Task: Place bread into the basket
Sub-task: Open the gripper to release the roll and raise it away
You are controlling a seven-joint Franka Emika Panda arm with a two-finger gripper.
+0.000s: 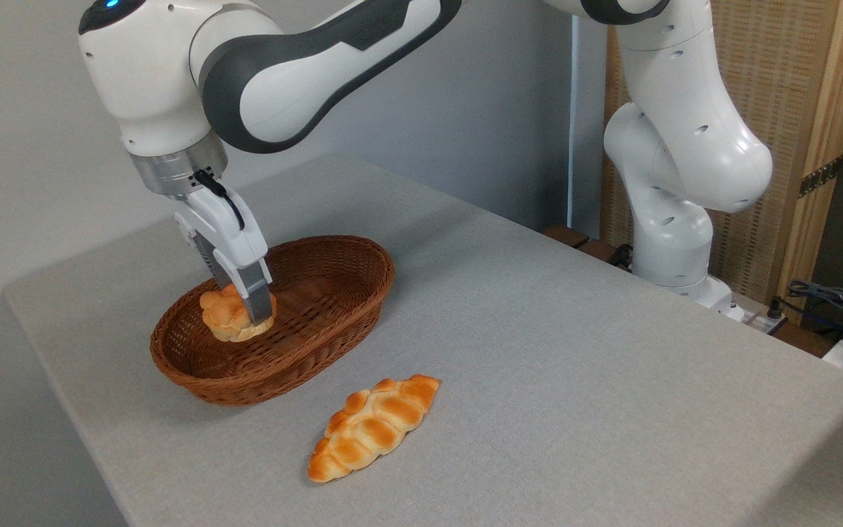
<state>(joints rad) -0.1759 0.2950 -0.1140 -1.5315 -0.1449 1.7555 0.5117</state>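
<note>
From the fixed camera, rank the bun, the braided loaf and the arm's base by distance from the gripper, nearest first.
1. The bun: between the fingers of the gripper, inside the basket.
2. The braided loaf: on the table, in front of the basket, lower right.
3. The arm's base: far right, at the table's back edge.

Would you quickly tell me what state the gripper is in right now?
Gripper: closed on the bun, down inside the basket.

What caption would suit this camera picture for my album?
Robot gripper holds a small bun inside the wicker basket, a braided loaf lying beside it.
</note>
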